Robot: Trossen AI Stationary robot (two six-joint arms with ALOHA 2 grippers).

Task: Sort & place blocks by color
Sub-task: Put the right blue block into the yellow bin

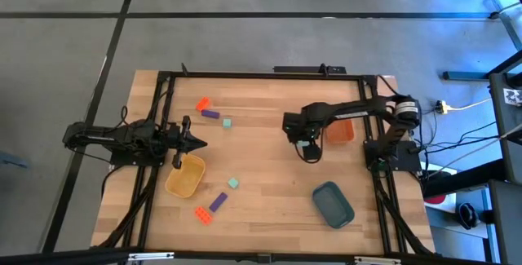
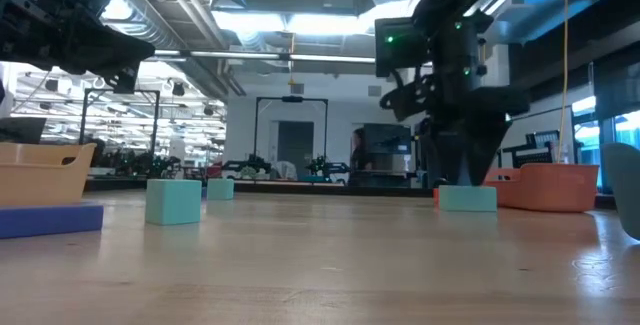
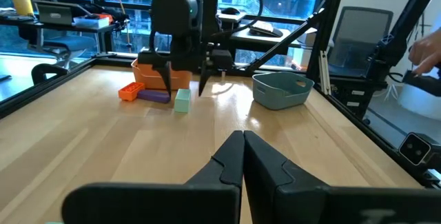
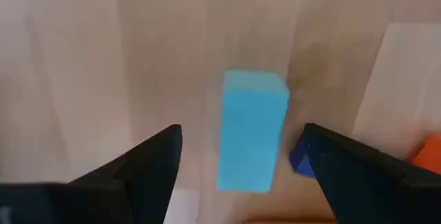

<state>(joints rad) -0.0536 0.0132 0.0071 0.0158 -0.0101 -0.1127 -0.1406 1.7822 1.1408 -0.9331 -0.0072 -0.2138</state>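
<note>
Right gripper (image 4: pixel 241 156) hovering, jaws spread wide, over oblong pale teal block (image 4: pixel 251 131) on tabletop (image 1: pixel 261 175); descent and closing probably next; left gripper (image 3: pixel 242 156) waiting, jaws closed.

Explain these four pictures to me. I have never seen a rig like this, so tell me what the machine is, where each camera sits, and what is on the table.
These are two dark robot arms at a wooden table, sorting small toy blocks by colour.

One picture looks straight down. One looks level across the table top. The other two come from cameras on each arm's wrist.

On the table lie a yellow tray, an orange tray, a dark teal tray, and red-orange, purple and pale teal blocks scattered about.

The right gripper hangs open over an oblong pale teal block lying free on the wood; nothing is held. The left gripper waits shut by the yellow tray.
</note>
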